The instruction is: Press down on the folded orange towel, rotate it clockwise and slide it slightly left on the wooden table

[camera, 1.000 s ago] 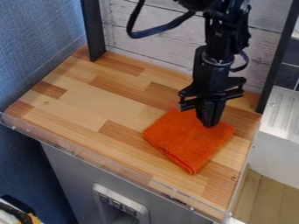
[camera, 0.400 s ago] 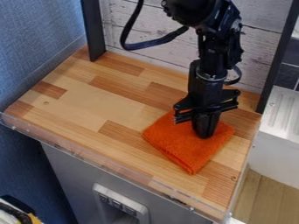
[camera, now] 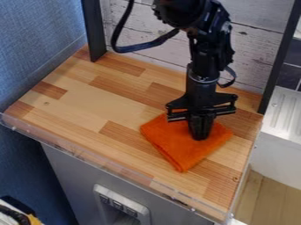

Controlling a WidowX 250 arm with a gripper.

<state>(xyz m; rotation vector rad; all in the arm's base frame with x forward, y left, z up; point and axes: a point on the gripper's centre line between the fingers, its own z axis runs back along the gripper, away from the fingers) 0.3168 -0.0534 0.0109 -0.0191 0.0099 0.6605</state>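
The end effector touched the orange cloth, its grip impossible to tell; gentle, even pressure seemed best against bunching

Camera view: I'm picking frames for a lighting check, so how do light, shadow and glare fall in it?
Camera view: soft, fairly even light on the wooden tabletop, no hard-edged shadow there; camera view: small glints on the black arm; camera view: the pincer reads very dark against the orange cloth.
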